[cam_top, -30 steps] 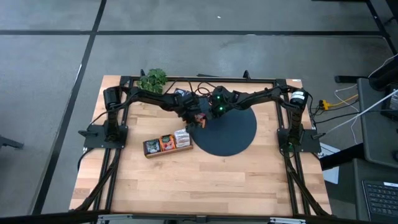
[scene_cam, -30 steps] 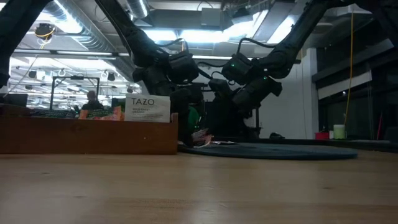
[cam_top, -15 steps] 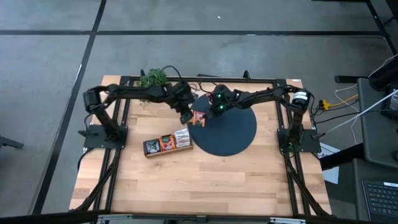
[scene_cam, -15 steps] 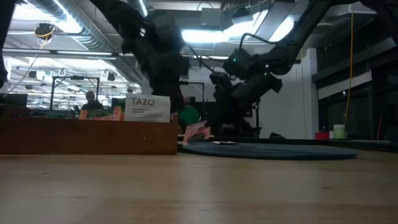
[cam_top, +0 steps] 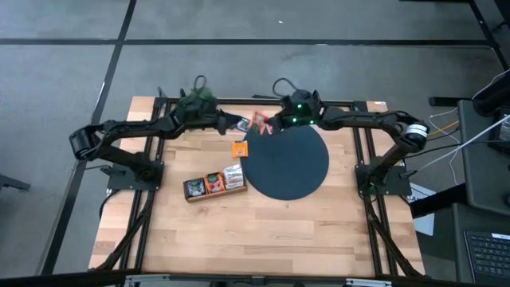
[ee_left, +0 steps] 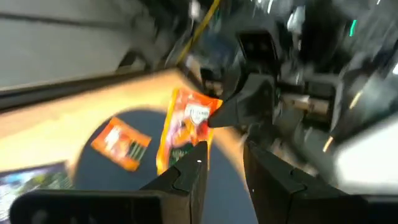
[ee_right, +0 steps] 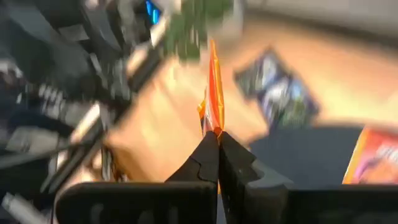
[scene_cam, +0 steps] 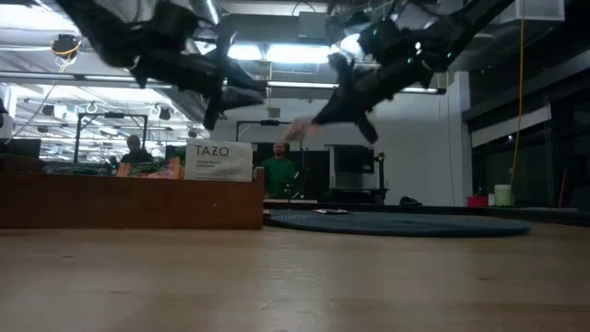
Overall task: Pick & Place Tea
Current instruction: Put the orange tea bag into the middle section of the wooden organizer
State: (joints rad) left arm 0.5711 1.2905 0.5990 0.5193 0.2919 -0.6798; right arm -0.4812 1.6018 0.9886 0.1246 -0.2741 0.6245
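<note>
- The right tool (cam_top: 269,126) hangs above the desk's (cam_top: 271,239) back edge, pinched shut on an orange tea sachet (cam_top: 259,121); the right wrist view shows that sachet (ee_right: 214,93) edge-on between the closed fingers.
- The left tool (cam_top: 239,123), just beside it near the back edge, has its fingers (ee_left: 186,177) parted and empty, which only the left wrist view makes plain.
- A second orange sachet (cam_top: 240,148) lies flat on the desk, touching the dark disc's (cam_top: 291,179) rim.
- The low view shows a white TAZO sachet (scene_cam: 219,160) standing in the wooden tray (scene_cam: 129,203); from above, the tray (cam_top: 189,198) sits at the disc's left.
</note>
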